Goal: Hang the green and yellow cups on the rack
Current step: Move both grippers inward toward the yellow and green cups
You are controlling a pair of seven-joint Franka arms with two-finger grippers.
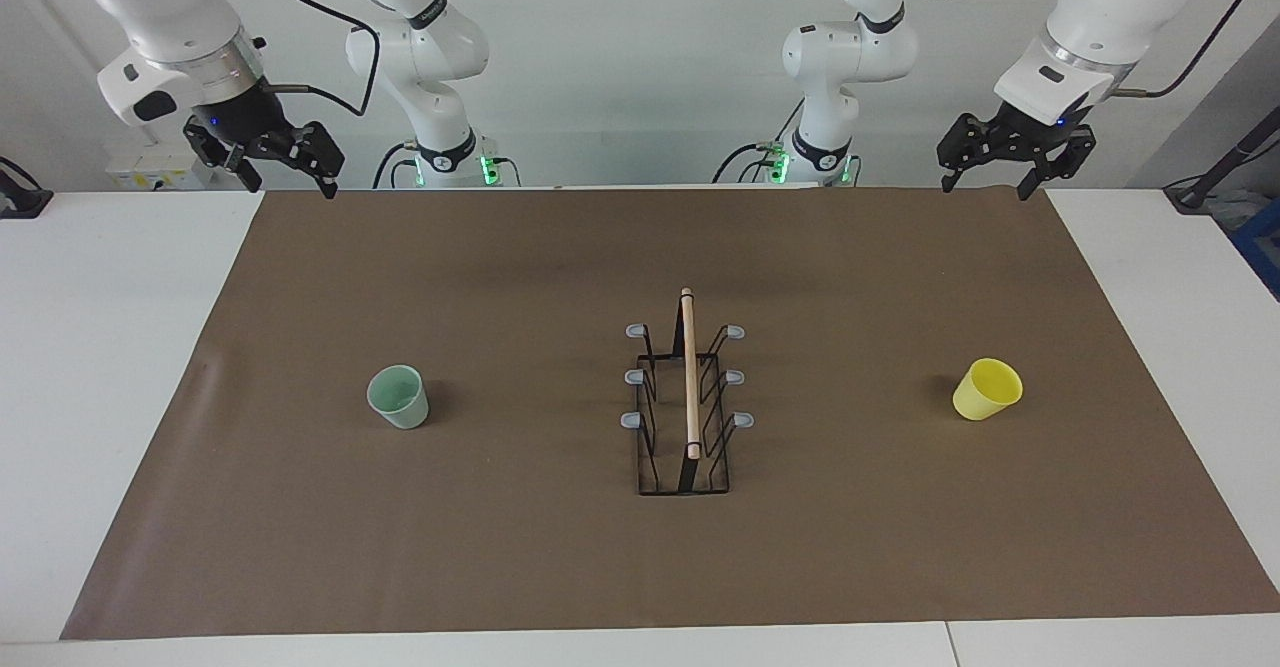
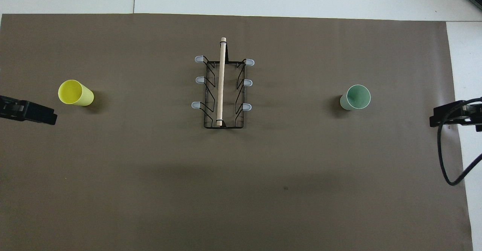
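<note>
A white table point(image 1: 120, 367) is carrying a large brown rectangular mat point(image 1: 500, 547) that is covering most of its top, leaving white strips showing at both ends. Three things are standing directly on the mat. A black thin-wire rack point(image 1: 686, 417) with a light wooden rod on top and six grey-tipped prongs is sitting in the middle. A pale mint green plastic cup point(image 1: 398, 397) is standing upright toward the right arm's end, well apart from the rack. A bright lemon yellow plastic cup point(image 1: 987, 389) is standing toward the left arm's end, mouth up.
</note>
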